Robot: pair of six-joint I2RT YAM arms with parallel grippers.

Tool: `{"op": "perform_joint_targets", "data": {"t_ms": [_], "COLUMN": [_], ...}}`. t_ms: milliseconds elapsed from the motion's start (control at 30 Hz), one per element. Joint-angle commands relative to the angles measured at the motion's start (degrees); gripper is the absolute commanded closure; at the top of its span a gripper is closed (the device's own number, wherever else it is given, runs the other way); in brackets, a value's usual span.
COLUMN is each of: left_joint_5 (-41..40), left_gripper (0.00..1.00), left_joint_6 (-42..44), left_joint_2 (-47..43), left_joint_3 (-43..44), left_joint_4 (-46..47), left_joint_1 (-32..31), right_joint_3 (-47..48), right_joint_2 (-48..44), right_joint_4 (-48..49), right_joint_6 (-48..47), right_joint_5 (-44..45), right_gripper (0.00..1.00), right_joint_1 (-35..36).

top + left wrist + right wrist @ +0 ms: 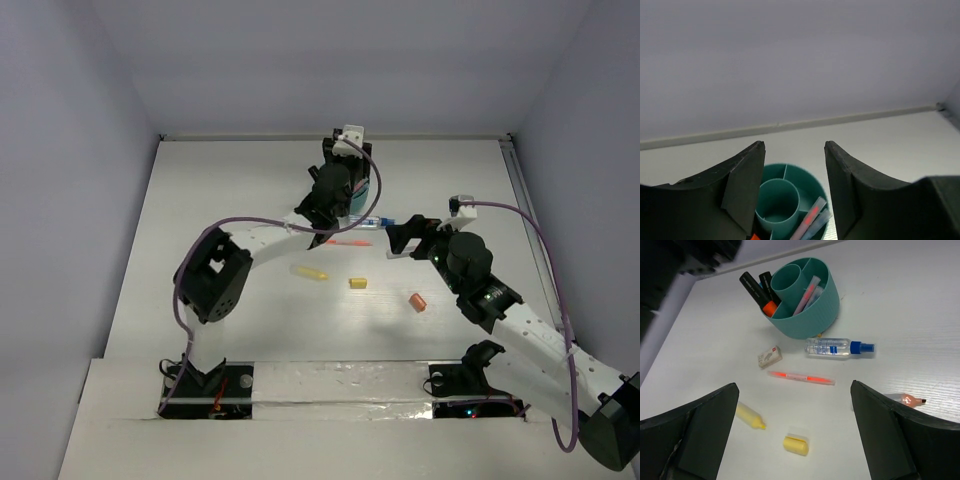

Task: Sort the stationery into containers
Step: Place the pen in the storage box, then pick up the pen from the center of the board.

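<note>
The teal round container [816, 310] stands near the back of the table. It holds two black markers [756, 290], one with an orange cap, and a pink pen [808, 292] beside a grey one. My left gripper [794, 145] hovers directly above the container [802, 176], open, with nothing between its fingers. On the table in front lie an orange-pink pen [801, 377], a yellow marker [750, 416], a yellow cap [796, 445] and a white eraser-like box [770, 356]. My right gripper [794, 385] is wide open and empty above these loose items.
A small clear spray bottle with a blue cap [837, 347] lies just in front of the container. An orange piece [418, 301] rests on the table under the right arm. Grey walls close the table on the left, the back and the right.
</note>
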Motion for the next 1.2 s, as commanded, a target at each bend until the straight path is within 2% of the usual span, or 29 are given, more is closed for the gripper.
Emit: {"op": "perform_joint_targets", "data": {"t_ms": [0, 167, 267, 333, 367, 500, 567, 733, 867, 1167], "left_joint_5": [2.7, 13.5, 18.9, 21.7, 25.6, 41.1, 41.7, 40.8, 41.8, 38.6], "left_gripper": [0.52, 0.66, 0.70, 0.71, 0.71, 0.60, 0.55, 0.53, 0.53, 0.53], "left_joint_6": [-3.1, -7.0, -8.7, -8.6, -8.2, -2.9, -1.7, 2.1, 4.2, 6.6], "left_joint_2": [-8.5, -14.5, -17.4, -17.7, -17.3, -11.3, -9.2, -3.5, 0.8, 4.0], "left_joint_3": [-2.5, -11.1, -18.7, -21.7, -21.7, -16.0, -14.2, -10.1, -6.6, -5.0], "left_joint_4": [-0.2, -6.5, -6.6, -7.1, -9.2, -20.0, -21.7, -25.4, -30.4, -32.7], "left_joint_1": [-0.5, -0.5, -0.5, -0.5, -0.5, -0.5, -1.0, -1.0, -1.0, -1.0], "right_joint_3": [0.2, 0.1, 0.1, 0.1, 0.1, 0.0, -0.4, -2.1, -1.7, -0.9], "right_joint_2": [-0.2, -1.4, -1.8, -2.1, -2.0, -2.8, -4.8, -9.3, -8.4, -6.5], "right_joint_4": [2.6, 2.2, 2.1, 2.0, 2.0, 1.2, 0.8, 1.1, 0.8, 0.7], "right_joint_6": [0.4, 0.4, 0.5, 0.7, 0.7, 1.7, 2.1, 2.2, 2.2, 2.2], "right_joint_5": [1.1, 1.2, 1.4, 1.4, 1.4, 2.2, 3.7, 6.6, 6.3, 5.0], "right_gripper": [0.00, 0.00, 0.00, 0.00, 0.00, 0.00, 0.00, 0.00, 0.00, 0.00], "right_joint_1": [0.3, 0.3, 0.3, 0.3, 0.3, 0.3, 0.3, 0.3, 0.3, 0.3]}}
